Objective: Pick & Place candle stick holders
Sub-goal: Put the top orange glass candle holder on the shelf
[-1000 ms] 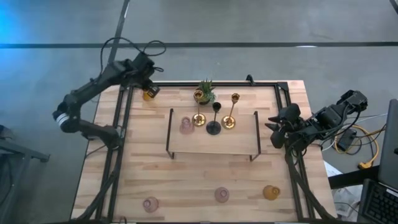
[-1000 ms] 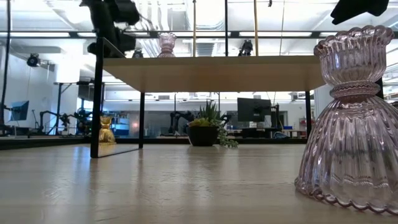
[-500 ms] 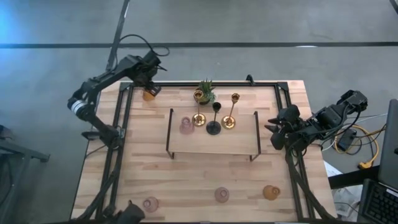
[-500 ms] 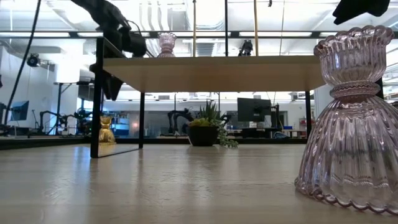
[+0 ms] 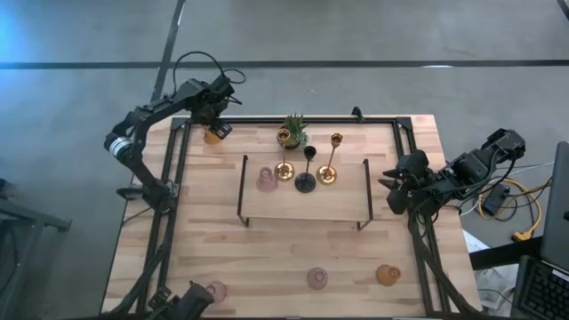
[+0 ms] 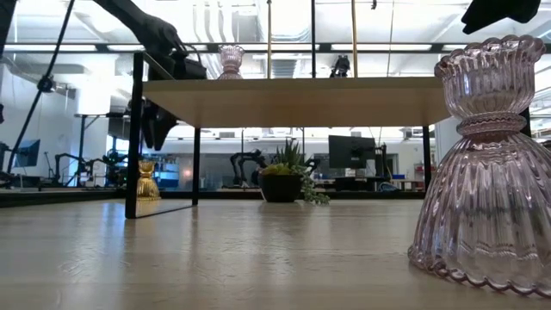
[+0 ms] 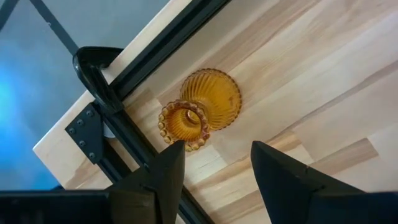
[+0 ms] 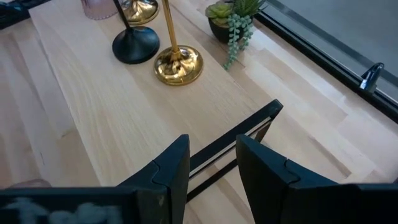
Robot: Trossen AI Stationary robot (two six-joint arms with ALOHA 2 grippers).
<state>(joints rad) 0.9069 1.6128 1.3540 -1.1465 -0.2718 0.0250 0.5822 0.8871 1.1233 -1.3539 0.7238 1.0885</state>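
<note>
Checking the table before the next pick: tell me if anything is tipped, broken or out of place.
Nothing is tipped or broken. The amber holder stands upright at the table's far left corner, right beside the frame rail, away from the others. The left hand is open above it, not touching. The right hand waits at the table's right edge.

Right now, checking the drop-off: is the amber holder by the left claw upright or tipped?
Upright: the amber holder stands on its base, cup upward, untouched by the left claw.

A small potted green plant (image 5: 292, 131) is sitting near the far edge of the wooden table (image 5: 293, 253), just behind a low wooden shelf on black legs (image 5: 305, 203). Black metal rails (image 5: 174, 169) are running along the table's sides.
</note>
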